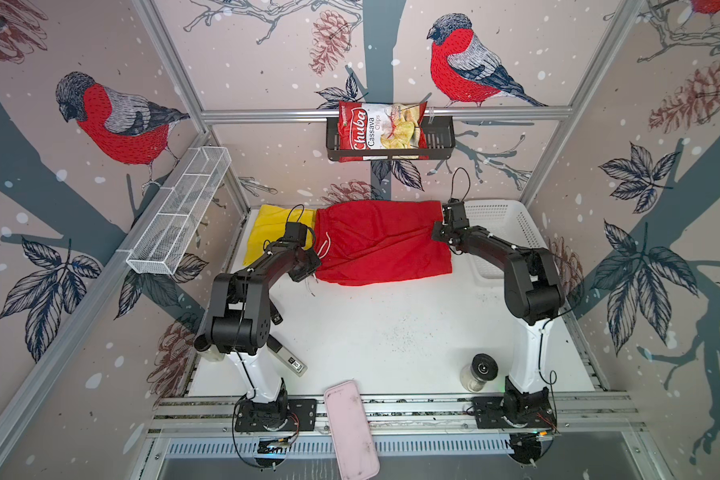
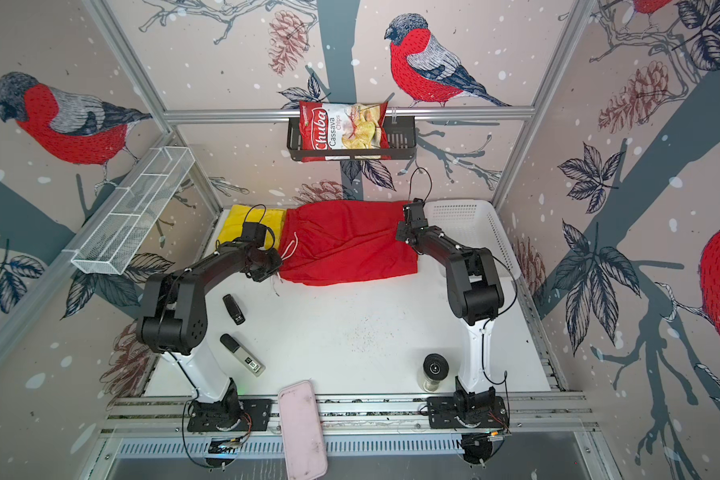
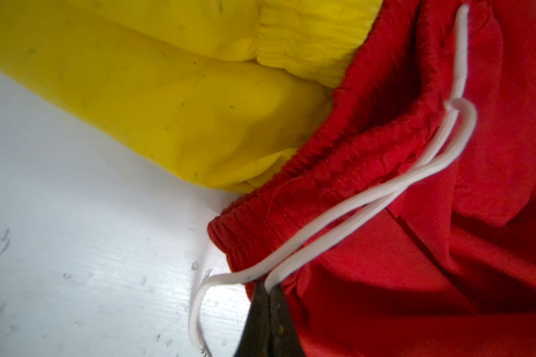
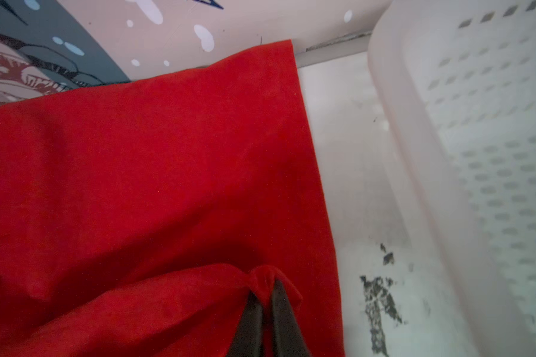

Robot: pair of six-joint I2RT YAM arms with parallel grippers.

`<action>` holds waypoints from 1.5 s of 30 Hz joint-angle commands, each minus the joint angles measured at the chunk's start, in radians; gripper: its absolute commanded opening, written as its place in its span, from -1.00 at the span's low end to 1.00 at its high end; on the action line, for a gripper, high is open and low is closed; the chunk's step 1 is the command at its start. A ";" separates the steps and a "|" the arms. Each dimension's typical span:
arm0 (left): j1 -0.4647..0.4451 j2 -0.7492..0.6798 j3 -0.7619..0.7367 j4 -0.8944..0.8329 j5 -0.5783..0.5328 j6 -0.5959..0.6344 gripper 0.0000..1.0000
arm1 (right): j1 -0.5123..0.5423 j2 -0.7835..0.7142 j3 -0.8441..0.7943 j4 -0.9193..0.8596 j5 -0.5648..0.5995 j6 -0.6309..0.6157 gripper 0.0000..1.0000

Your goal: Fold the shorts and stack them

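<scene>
The red shorts (image 1: 383, 243) (image 2: 346, 243) lie spread along the back of the white table, waistband to the left. Their white drawstring (image 3: 384, 191) trails off the waistband. The yellow shorts (image 1: 267, 226) (image 2: 240, 220) lie at the back left, partly under the red waistband (image 3: 322, 173). My left gripper (image 3: 268, 287) (image 1: 310, 272) is at the waistband's near corner, shut on one strand of the drawstring. My right gripper (image 4: 265, 287) (image 1: 441, 232) is at the red shorts' right hem, shut on a pinched-up fold of red fabric.
A white perforated basket (image 1: 512, 232) (image 4: 415, 148) stands right beside the right gripper. A chips bag (image 1: 381, 131) sits in a black rack on the back wall. A wire shelf (image 1: 179, 212) hangs on the left. A black-lidded jar (image 1: 481, 370), two small devices (image 2: 233, 309) (image 2: 244, 355) and a pink tray (image 1: 350, 428) lie near the front.
</scene>
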 commanded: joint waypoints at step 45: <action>-0.014 0.086 -0.039 0.050 0.056 -0.007 -1.00 | 0.069 -0.341 -0.738 0.326 -0.120 0.235 -1.00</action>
